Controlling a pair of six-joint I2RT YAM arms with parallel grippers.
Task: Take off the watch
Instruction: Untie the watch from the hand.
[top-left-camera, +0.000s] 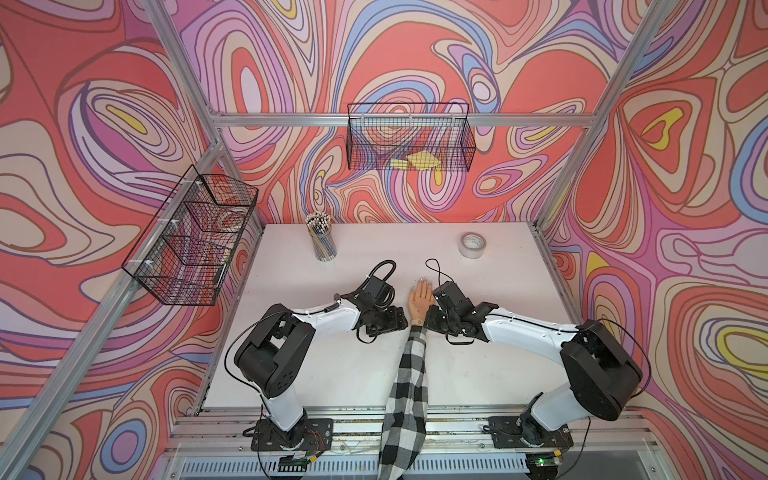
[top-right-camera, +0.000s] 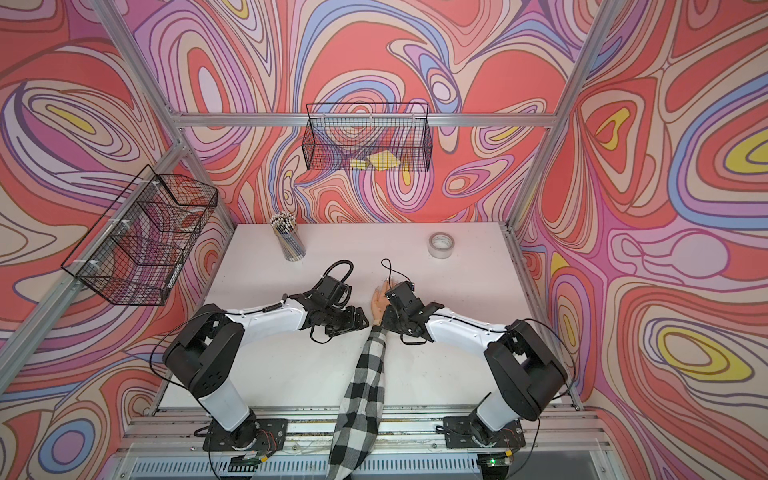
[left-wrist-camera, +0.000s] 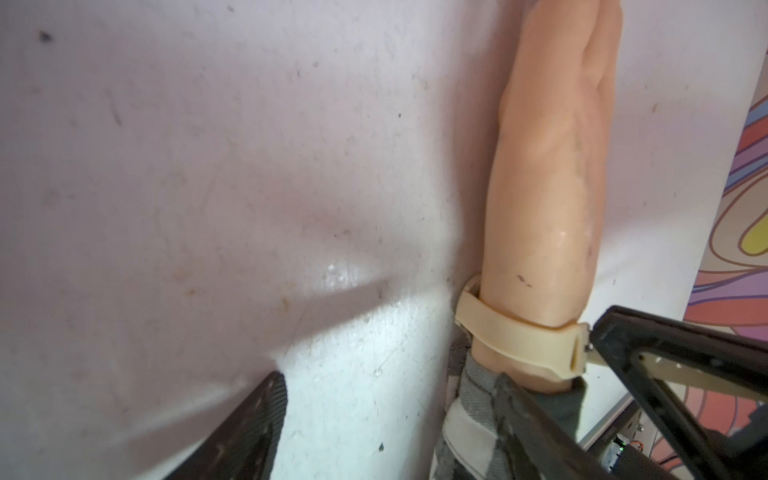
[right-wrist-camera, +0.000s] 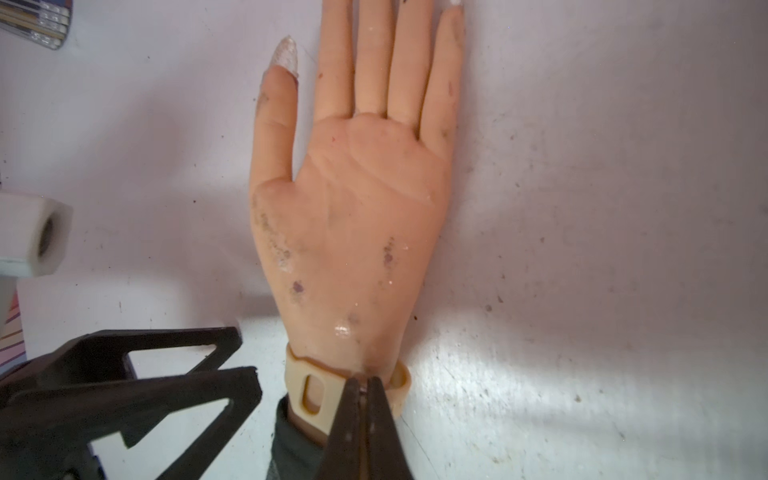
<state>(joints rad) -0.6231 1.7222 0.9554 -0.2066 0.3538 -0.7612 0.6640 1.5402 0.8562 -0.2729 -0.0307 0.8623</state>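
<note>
- The watch (left-wrist-camera: 519, 336) sits buckled round the wrist of a dummy hand (right-wrist-camera: 357, 208), which lies palm up on the white table (right-wrist-camera: 582, 208), just above a checked sleeve (top-left-camera: 409, 374).
- Only the slim beige strap shows. The dial is hidden, probably under the wrist.
- The right gripper (right-wrist-camera: 363, 384) has its fingers pinched tight on the strap at the inner wrist. A small glint shows between the tips and may be the buckle.
- The left gripper (right-wrist-camera: 245, 359) waits just beside the wrist on the thumb side, fingers well apart and holding nothing.
- The watch looks light. The strap looks soft and rubbery, so it should bend and stretch rather than snap.
- It hugs the wrist closely, and pulling on it may drag the dummy hand along.
- The best hold is likely the loose strap end by the buckle, with the other gripper steadying the wrist. A thin, smooth strap could slip from a shallow pinch.
</note>
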